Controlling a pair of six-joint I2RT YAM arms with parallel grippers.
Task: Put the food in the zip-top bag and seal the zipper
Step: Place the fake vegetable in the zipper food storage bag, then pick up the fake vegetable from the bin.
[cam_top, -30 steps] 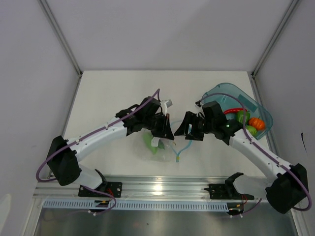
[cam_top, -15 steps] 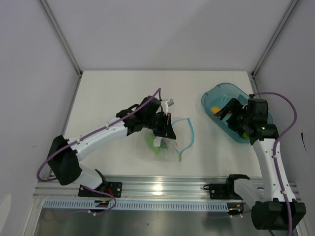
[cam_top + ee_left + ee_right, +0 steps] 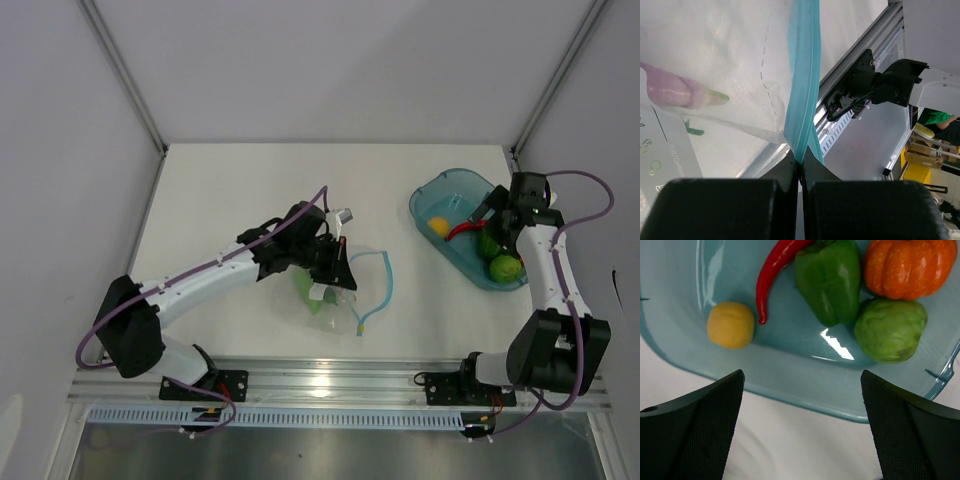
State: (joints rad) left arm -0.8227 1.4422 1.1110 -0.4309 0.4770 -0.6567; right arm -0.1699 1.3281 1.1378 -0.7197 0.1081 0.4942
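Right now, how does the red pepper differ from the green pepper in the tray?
The red pepper is long, thin and curved to a point; the green pepper is short, wide and lobed. The red pepper's tip ends by the yellow fruit; the green pepper sits beside the orange fruit. Both lie loose in the teal tray, side by side.

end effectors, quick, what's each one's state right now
Left end effector: closed, pinching the blue zipper of the bag.
Right end effector: open, holding nothing, over the tray.
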